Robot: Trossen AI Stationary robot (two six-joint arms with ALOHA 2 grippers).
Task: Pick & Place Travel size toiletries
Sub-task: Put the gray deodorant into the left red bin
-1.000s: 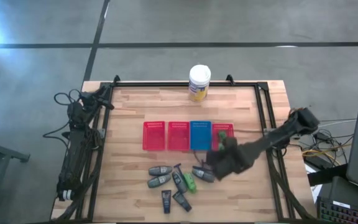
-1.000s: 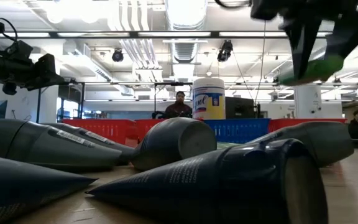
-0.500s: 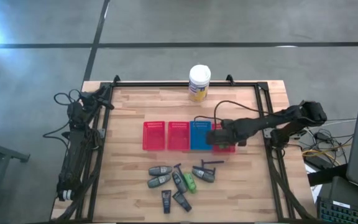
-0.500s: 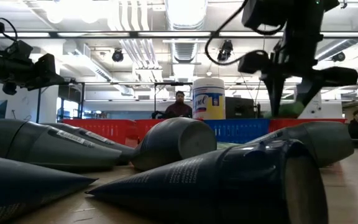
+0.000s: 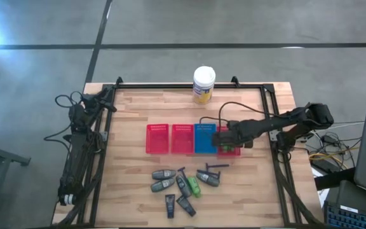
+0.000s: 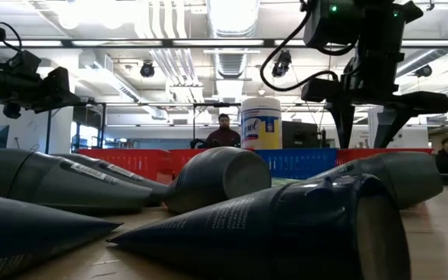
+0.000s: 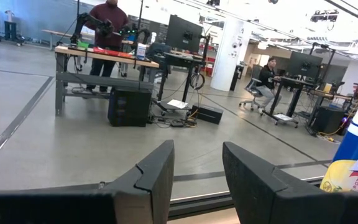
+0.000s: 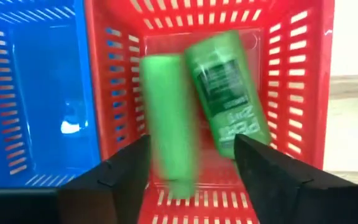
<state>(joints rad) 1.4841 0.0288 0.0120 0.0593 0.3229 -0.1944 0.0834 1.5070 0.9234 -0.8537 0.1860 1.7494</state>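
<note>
My right gripper (image 8: 194,177) hangs open, pointing down over the rightmost red tray (image 8: 291,56). A bright green bottle (image 8: 169,124) shows blurred between and beyond its fingers, loose inside the tray. A second green bottle (image 8: 229,93) lies on the tray floor beside it. The other toiletries (image 5: 180,184), grey bottles, black tubes and one green bottle (image 5: 195,187), lie on the table near the front edge, with a thin dark stick (image 5: 216,166) just behind them. My left gripper (image 7: 197,180) waits open at the table's left side, holding nothing.
A row of slotted trays crosses the table's middle: two red trays (image 5: 157,138) (image 5: 182,138), a blue tray (image 5: 204,137), then the red tray (image 5: 235,151) under my gripper. A white-lidded yellow-labelled jar (image 5: 204,84) stands at the far edge. People show in the room behind.
My right gripper has carried a green bottle from above the pile toward the far edge, to the rightmost red tray, and come down over it. Its fingers have then opened and let go; the bottle has dropped from between them into the tray.
</note>
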